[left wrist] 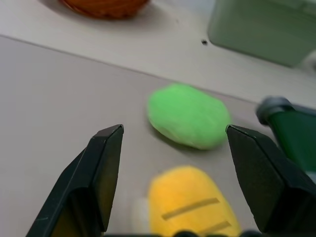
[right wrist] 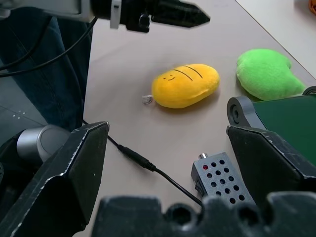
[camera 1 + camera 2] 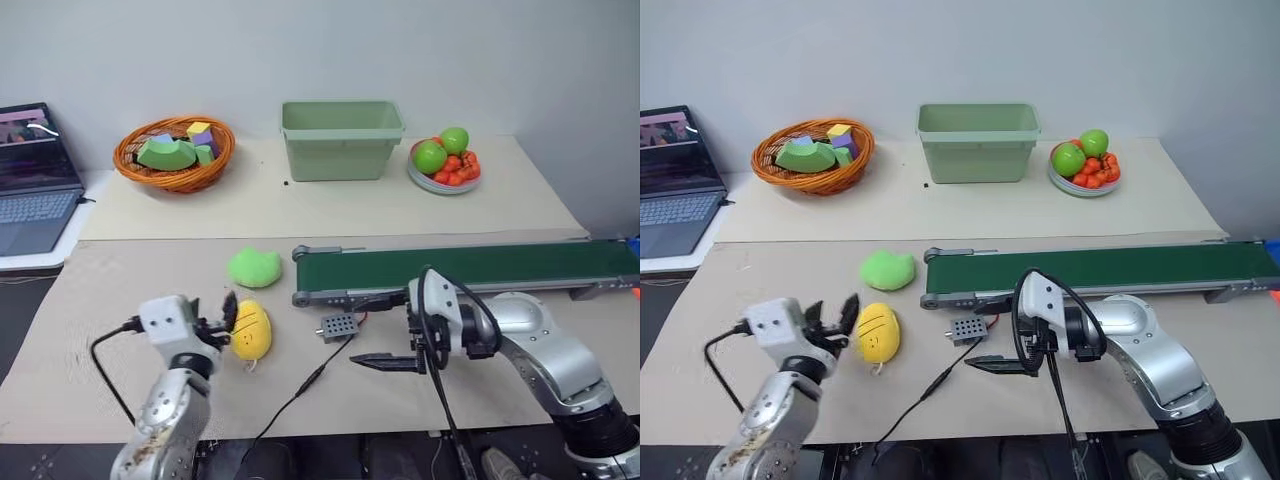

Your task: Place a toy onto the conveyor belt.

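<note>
Jaws, left: my left gripper [image 3: 835, 322] stands partly open with nothing between its fingers; in the left wrist view the yellow toy [image 1: 190, 207] sits in the gap between the two black fingers [image 1: 101, 173], not yet touched as far as I can see.
Jaws, right: my right gripper [image 2: 168, 163] is open and empty too, pointing across toward the left side, well above the table.
Toy: it lies on its side on the beige table [image 3: 120, 300], just in front of the green plush [image 3: 254, 267] and near the left end roller of the conveyor belt [image 3: 470, 268], but apart from both.
Belt: dark green, bare, running off to the right.
Other bits: a small grey perforated box [image 3: 338, 326] with a black cable [image 3: 300, 390] lies between the toy and my right gripper.
Step in hand: I judge this the approach to the pick, left arm lined up on the toy.
Next move: I'd ease the left gripper forward until the fingers straddle the toy's middle, close, then lift and carry it right onto the belt, keeping off the green plush and the cable.
</note>
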Robot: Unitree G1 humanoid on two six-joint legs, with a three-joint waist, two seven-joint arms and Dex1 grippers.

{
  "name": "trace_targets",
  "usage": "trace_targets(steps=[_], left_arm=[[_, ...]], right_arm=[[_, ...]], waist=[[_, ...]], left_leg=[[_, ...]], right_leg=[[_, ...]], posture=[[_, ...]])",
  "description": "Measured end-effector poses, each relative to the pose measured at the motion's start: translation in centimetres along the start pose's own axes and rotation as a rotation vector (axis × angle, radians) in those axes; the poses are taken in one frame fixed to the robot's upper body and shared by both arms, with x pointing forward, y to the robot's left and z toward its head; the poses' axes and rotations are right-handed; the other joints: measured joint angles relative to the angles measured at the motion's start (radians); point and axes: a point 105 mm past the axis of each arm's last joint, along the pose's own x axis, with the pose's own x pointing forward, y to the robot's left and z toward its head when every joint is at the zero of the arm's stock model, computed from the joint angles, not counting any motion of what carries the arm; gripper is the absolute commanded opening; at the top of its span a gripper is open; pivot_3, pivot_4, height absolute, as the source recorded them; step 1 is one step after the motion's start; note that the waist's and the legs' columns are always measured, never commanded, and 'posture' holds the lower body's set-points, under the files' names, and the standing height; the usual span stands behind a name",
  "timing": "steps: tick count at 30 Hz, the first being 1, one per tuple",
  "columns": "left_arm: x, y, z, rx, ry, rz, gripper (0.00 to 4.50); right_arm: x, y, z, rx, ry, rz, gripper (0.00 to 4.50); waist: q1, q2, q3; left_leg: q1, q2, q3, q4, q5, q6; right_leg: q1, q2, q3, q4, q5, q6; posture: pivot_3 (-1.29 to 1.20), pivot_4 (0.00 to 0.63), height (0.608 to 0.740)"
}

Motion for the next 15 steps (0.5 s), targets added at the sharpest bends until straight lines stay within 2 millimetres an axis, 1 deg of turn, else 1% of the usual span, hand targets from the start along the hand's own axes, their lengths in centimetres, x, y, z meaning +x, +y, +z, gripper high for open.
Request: trace_targets(steps=[4,8,10,13,15], left_arm=[[0.5,1.0,-1.2,0.037,0.078,0.055,3.55],[0.9,1.4,-2.3,0.065,0.144,0.072,3.55],[1.1,1.2,-2.5,0.083,0.163,0.059,3.55],[1.8,0.3,-2.6,0.096,0.181,0.006,3.55],[1.9,-0.1,-3.0,0.095,0.202,-0.022,3.55]], right_arm=[[-0.5,-0.1,-0.1,0.011,0.011,-0.011,4.50],[-0.6,0.0,-0.2,0.019,0.016,-0.015,4.50],[-0.7,0.0,0.0,0.015,0.017,-0.023,4.50],[-1.1,-0.1,0.0,0.016,0.019,-0.049,4.50],[-1.1,0.0,-0.1,0.020,0.021,-0.052,4.50]], waist=[[0.000,0.000,0.000],[0.001,0.000,0.000],[0.001,0.000,0.000],[0.002,0.000,0.000],[0.001,0.000,0.000]], left_leg=[[0.000,0.000,0.000,0.000,0.000,0.000],[0.000,0.000,0.000,0.000,0.000,0.000],[0.000,0.000,0.000,0.000,0.000,0.000],[0.000,0.000,0.000,0.000,0.000,0.000],[0.000,0.000,0.000,0.000,0.000,0.000]], right_leg=[[0.000,0.000,0.000,0.000,0.000,0.000],[0.000,0.000,0.000,0.000,0.000,0.000],[0.000,0.000,0.000,0.000,0.000,0.000],[0.000,-0.001,0.000,0.000,0.000,0.000],[0.000,0.000,0.000,0.000,0.000,0.000]], posture=[[0.00,0.150,0.728],[0.00,0.150,0.728],[0.00,0.150,0.728],[0.00,0.150,0.728],[0.00,0.150,0.728]])
